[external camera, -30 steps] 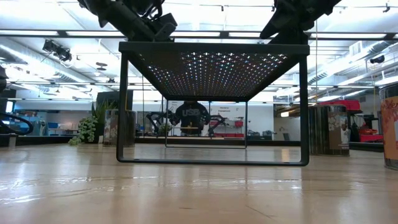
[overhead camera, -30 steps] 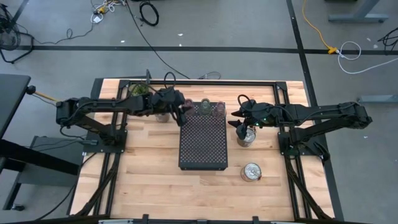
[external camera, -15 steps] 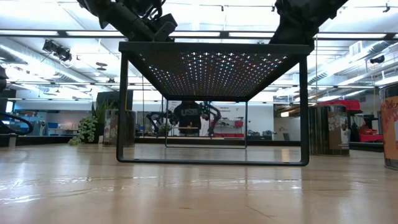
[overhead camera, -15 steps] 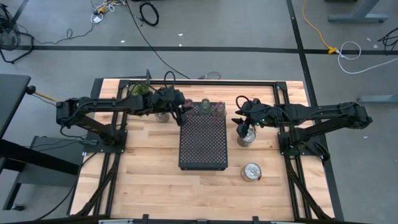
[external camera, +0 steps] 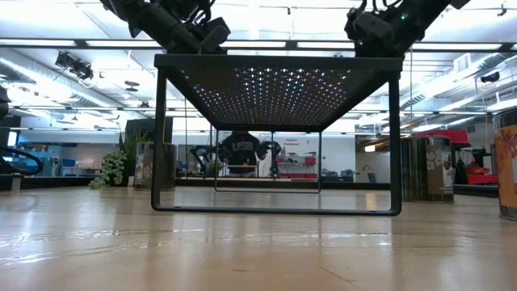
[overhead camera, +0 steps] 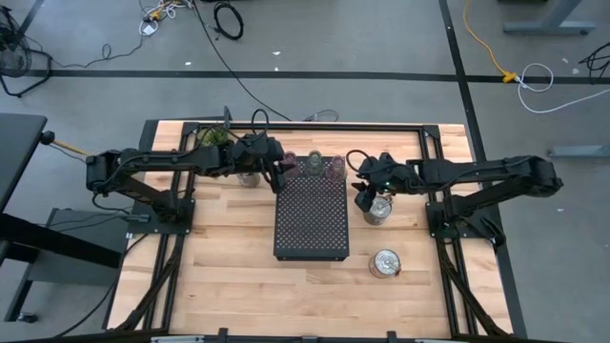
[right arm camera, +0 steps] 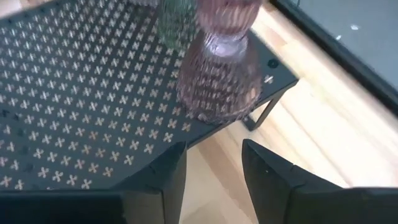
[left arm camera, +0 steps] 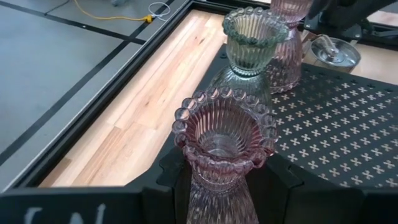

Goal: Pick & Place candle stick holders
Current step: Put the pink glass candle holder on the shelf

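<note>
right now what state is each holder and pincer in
left pincer: shut on the pink holder
pink holder: upright, held at the tray's corner
green holder: upright on the tray
second pink holder: upright on the tray
right pincer: open, empty
near silvery can: on the table, off the tray

The pink holder (right arm camera: 221, 59) is cut off at its top by the picture's edge; the green holder (right arm camera: 176, 25) behind it is blurred
</note>
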